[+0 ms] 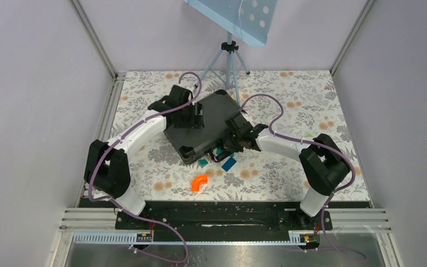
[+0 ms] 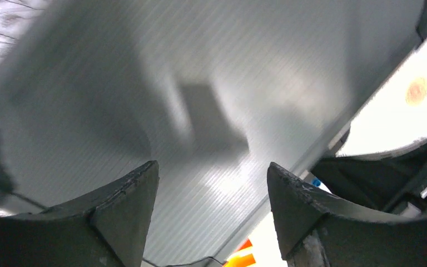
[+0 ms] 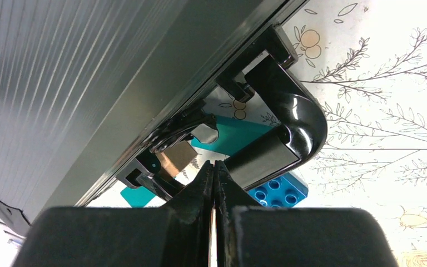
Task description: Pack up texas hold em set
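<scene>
The texas hold em set shows as a black hard briefcase point(image 1: 205, 125) lying with its lid down in the middle of the flowered table; its contents are hidden. My left gripper point(image 1: 198, 118) hovers open over the lid's ribbed surface point(image 2: 144, 83), its fingers point(image 2: 133, 194) spread wide with nothing between them. My right gripper point(image 3: 214, 167) is shut and empty. Its tips sit at the case's front edge, just below the glossy black handle point(image 3: 292, 125) and beside a metal latch point(image 3: 175, 157).
A teal block point(image 1: 202, 163) and a blue studded block point(image 3: 281, 192) lie on the table under the handle. An orange curved piece point(image 1: 199, 183) lies nearer the arm bases. A tripod point(image 1: 231, 61) stands behind the case. Frame posts edge the table.
</scene>
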Controlling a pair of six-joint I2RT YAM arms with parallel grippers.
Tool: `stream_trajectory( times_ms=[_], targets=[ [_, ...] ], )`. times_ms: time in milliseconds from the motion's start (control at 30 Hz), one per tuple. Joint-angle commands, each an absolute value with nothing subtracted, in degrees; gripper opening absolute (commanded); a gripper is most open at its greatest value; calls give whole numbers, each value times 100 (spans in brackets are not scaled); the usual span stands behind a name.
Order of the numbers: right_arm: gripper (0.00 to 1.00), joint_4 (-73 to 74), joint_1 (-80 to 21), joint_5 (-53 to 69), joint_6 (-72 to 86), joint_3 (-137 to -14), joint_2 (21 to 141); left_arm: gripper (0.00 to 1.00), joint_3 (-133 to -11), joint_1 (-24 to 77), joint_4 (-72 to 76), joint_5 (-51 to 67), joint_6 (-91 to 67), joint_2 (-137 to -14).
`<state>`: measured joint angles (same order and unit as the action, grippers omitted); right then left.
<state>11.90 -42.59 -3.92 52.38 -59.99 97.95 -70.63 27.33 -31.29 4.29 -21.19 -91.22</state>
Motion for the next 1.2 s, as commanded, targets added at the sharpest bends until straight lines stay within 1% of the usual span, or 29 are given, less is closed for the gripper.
stream_trajectory(
  times_ms=[0,167,367,533,700,1167],
  targets=[
    [0,1852,-4249,-566,5071,-6427,9922,71,-7978,2168,-3434,304,-2142,-9365],
    [0,2028,-4253,-470,5064,-6570,10072,71,-8912,1770,-3485,325,-2158,-9972],
    [0,2076,-4253,-376,5097,-6637,10190,71,-9461,1354,-3322,493,-2170,-10661],
    [0,2173,-4254,-391,5098,-6702,10211,70,-9554,1231,-3182,601,-2170,-11110],
    [0,2664,-4283,-406,4969,-6992,10345,70,-9644,1228,-3219,679,-2137,-11441],
    [0,2876,-4328,-278,4954,-7352,10829,69,-9476,1239,-3261,976,-2110,-11759]
  ],
)
